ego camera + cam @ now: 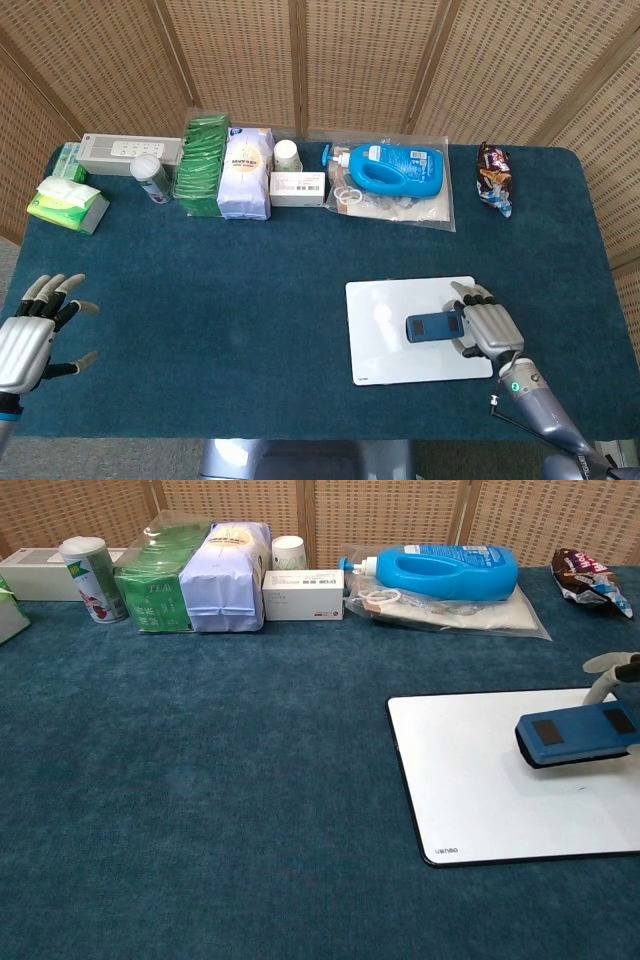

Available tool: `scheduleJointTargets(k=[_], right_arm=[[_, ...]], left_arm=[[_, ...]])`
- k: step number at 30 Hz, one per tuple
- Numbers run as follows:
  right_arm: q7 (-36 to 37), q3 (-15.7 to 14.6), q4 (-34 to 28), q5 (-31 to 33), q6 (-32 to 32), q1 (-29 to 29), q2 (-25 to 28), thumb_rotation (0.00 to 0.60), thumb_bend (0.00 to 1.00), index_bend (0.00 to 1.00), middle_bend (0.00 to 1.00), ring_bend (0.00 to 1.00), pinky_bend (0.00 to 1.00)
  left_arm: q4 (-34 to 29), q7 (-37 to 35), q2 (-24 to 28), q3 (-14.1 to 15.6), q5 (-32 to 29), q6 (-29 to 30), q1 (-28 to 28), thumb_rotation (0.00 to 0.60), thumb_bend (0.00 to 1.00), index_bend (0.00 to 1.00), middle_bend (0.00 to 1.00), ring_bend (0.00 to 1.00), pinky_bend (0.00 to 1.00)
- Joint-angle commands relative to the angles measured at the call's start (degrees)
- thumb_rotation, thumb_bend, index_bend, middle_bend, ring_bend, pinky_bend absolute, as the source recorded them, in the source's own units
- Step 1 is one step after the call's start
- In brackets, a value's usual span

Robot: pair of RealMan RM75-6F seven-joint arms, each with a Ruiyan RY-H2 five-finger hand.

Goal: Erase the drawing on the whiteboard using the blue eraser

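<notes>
The whiteboard point(400, 345) point(490, 780) lies flat on the blue cloth at the front right, its surface plain white but for a small dark mark. My right hand point(485, 325) grips the blue eraser point(434, 326) point(576, 734) by its right end and holds it just above the board's upper right part. In the chest view only a few fingers point(600, 665) show at the right edge. My left hand point(35, 330) hovers at the table's front left corner with its fingers spread and nothing in it.
Along the back edge stand a white box point(130, 153), a can point(150, 177), green tea packs point(203, 165), a white bag point(246, 172), a small carton point(297, 187), a blue detergent bottle point(398, 170) on plastic and a snack packet point(494, 177). A green tissue pack point(66, 203) lies far left.
</notes>
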Motion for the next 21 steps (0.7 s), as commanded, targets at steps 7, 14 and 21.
scheduleJointTargets(k=[7, 14, 21], right_arm=[[-0.4, -1.4, -0.9, -0.3, -1.3, 0.0, -2.5, 0.6, 0.38, 0.61, 0.03, 0.0, 0.0], [0.4, -3.0, -0.1, -1.3, -1.4, -0.9, -4.1, 0.6, 0.38, 0.61, 0.03, 0.0, 0.0], [1.3, -3.9, 1.4, -0.8, -1.7, -1.8, -4.4, 0.6, 0.38, 0.61, 0.03, 0.0, 0.0]], left_arm=[[0.3, -0.4, -0.1, 0.1, -0.1, -0.2, 0.0, 0.6, 0.17, 0.35, 0.11, 0.06, 0.0], [0.2, -0.2, 0.0, 0.1, -0.2, -0.4, 0.0, 0.6, 0.17, 0.35, 0.11, 0.06, 0.0], [0.0, -0.1, 0.1, 0.1, -0.2, -0.5, -0.1, 0.6, 0.17, 0.35, 0.11, 0.06, 0.0]])
